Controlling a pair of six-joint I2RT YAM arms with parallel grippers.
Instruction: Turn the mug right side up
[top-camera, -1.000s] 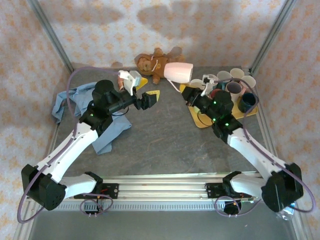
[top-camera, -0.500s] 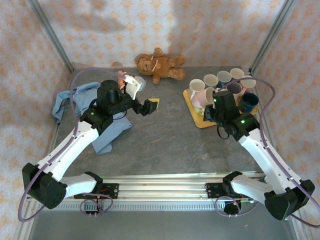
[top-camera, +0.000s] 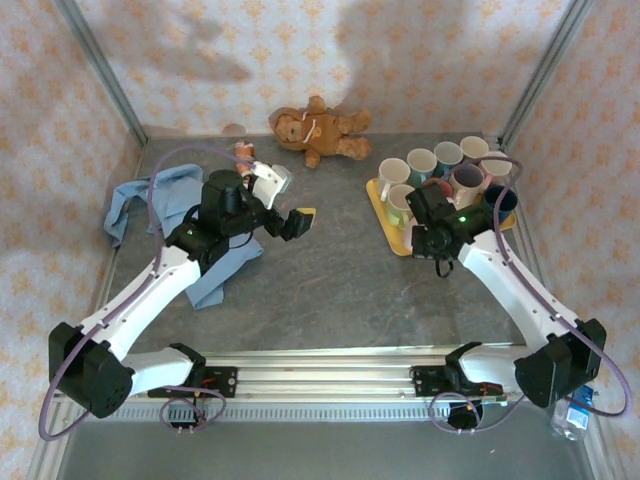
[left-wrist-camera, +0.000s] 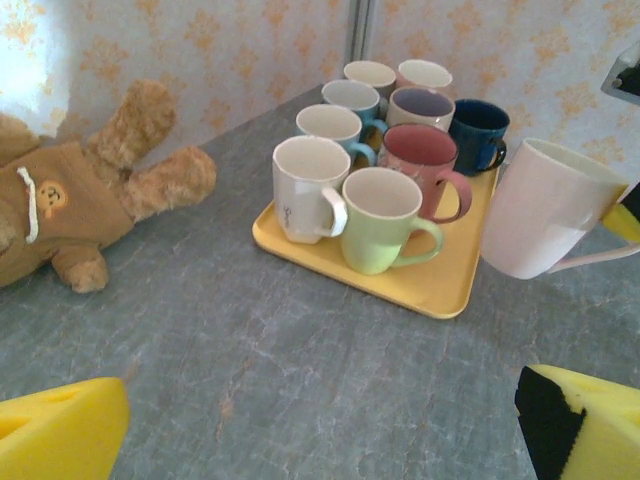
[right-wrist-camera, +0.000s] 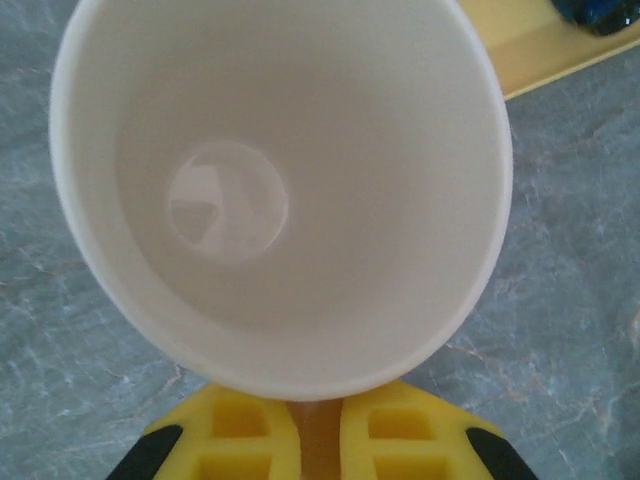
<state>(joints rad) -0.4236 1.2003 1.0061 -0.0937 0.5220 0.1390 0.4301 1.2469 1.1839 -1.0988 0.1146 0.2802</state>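
The pale pink mug hangs mouth-up and slightly tilted, its empty inside facing the right wrist camera. My right gripper is shut on the mug's handle, which sits between the yellow pads. From the left wrist view the mug floats just off the corner of the yellow tray. In the top view my right gripper is over the tray's near edge, covering the mug. My left gripper is open over bare table.
Several mugs stand upright on the tray, among them a green one and a white one. A teddy bear lies at the back. A blue cloth lies under the left arm.
The right arm carried the mug from up near the bear down to the tray's near edge and turned its mouth upward. The left gripper opened wider and moved lower.
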